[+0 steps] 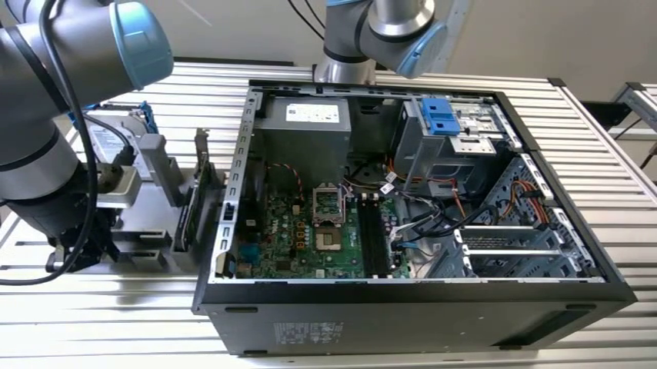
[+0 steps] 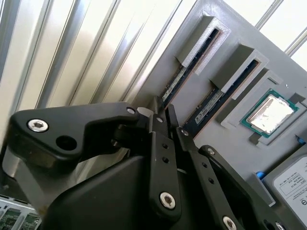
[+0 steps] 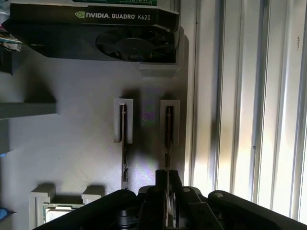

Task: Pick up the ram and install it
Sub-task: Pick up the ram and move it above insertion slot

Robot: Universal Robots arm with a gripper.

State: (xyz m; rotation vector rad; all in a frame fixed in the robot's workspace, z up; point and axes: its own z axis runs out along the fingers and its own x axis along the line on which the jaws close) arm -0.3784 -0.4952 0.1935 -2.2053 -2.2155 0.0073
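Note:
Two rams stand on edge in slotted holders of a grey parts tray (image 3: 72, 143). My gripper (image 3: 167, 173) is down over the ram (image 3: 168, 129) nearest the tray's rim, its two black fingers closed against the stick's flat sides. The second wrist view gives the same grip, with the gripper (image 2: 164, 109) on the near end of that ram (image 2: 180, 79), which still sits in its holder. The other ram (image 3: 123, 143) stands free beside it. In the exterior view the arm (image 1: 41, 154) leans over the tray (image 1: 144, 238), at the exterior view's left of the open computer case (image 1: 411, 192).
A graphics card (image 3: 96, 28) with a fan, a bare processor (image 2: 268, 112) and a labelled hard drive (image 2: 292, 182) also rest on the tray. The case lies open on a ribbed metal table (image 1: 616, 138), with long memory slots (image 1: 371, 231) on its motherboard. Cables cross the case's middle.

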